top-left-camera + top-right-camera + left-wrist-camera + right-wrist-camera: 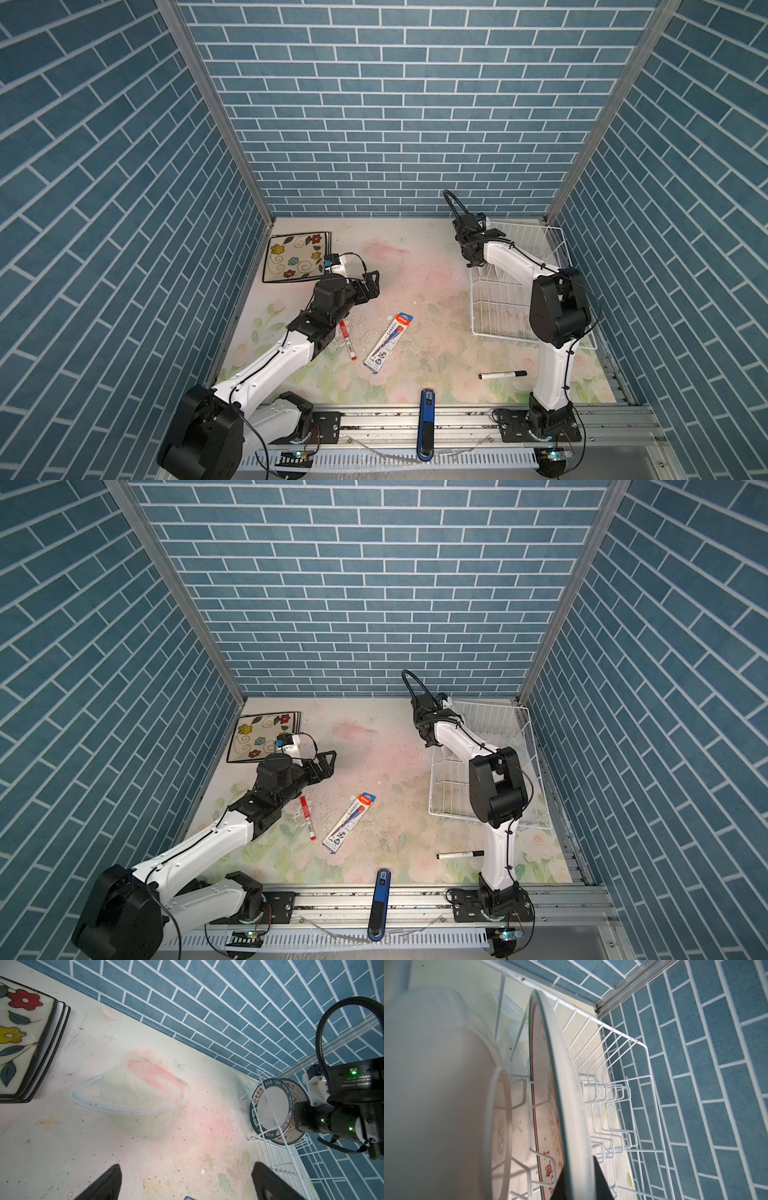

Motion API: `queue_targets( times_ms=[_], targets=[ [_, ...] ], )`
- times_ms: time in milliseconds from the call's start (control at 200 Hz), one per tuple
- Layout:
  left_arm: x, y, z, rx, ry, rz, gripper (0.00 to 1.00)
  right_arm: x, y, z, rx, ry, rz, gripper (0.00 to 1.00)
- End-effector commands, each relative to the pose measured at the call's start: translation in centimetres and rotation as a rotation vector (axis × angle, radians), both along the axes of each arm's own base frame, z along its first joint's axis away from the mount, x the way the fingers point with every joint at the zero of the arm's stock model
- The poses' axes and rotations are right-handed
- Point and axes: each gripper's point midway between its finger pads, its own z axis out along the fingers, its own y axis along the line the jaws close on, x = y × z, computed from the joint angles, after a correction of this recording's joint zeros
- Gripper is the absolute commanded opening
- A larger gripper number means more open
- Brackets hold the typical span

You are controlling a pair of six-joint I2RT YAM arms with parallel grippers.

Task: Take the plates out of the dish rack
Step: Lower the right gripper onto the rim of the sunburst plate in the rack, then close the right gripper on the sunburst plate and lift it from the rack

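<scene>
My right claw (579, 1169) is clamped on the rim of a round plate (564, 1084) standing upright in the dish rack (494, 299), far right. My left claw (188, 1167) hangs wide apart near the square plates (296, 257) stacked far left.

Round plates (280, 1101) upright in wire rack (498, 307)

Left claw (375, 284) spread wide; right claw (473, 262) pinched tight.
</scene>
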Motion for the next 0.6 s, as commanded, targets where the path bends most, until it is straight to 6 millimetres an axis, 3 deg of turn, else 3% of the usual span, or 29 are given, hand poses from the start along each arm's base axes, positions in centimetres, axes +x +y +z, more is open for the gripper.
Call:
queue_targets(
  times_ms=[0, 270, 595],
  targets=[
    [0.2, -0.3, 1.4, -0.006, -0.025, -0.002, 1.0, 0.4, 0.6, 1.0, -0.036, 0.014, 0.033, 0.15],
    [0.0, -0.1, 1.6, -0.005, -0.03, 0.0, 1.0, 0.4, 0.4, 1.9, -0.092, -0.007, 0.016, 0.13],
    [-0.4, 0.3, 1.9, 0.002, -0.036, 0.006, 1.0, 0.8, 0.5, 3.3, -0.122, -0.048, 0.011, 0.0]
  ],
)
